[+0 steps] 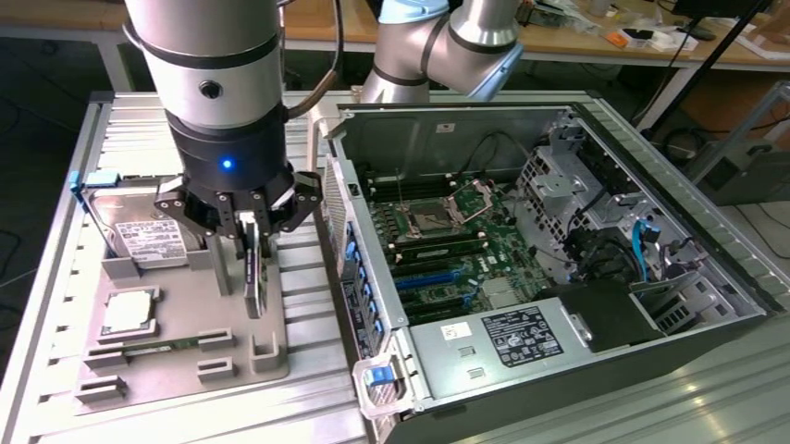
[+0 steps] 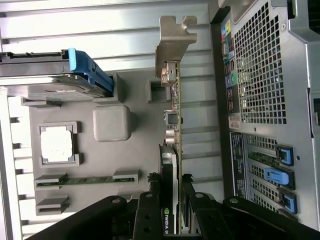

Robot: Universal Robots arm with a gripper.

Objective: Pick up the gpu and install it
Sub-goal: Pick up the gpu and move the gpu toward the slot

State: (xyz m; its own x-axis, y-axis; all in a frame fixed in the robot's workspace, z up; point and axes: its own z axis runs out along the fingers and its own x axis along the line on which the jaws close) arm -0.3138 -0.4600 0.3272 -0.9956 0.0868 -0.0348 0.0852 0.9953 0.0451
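Matt metal bracket (image 2: 172, 45) on the gpu (image 2: 176, 107) — matt plastic tray (image 2: 140, 157).

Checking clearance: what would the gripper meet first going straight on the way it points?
The gripper clamps the thin dark gpu card; straight down, that card probably meets the grey moulded parts tray first.

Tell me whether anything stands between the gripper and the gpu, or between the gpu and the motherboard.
The gripper is closed on the gpu, which stands on edge over the grey tray, so nothing separates them. Toward the motherboard, the case's near wall rises in between.
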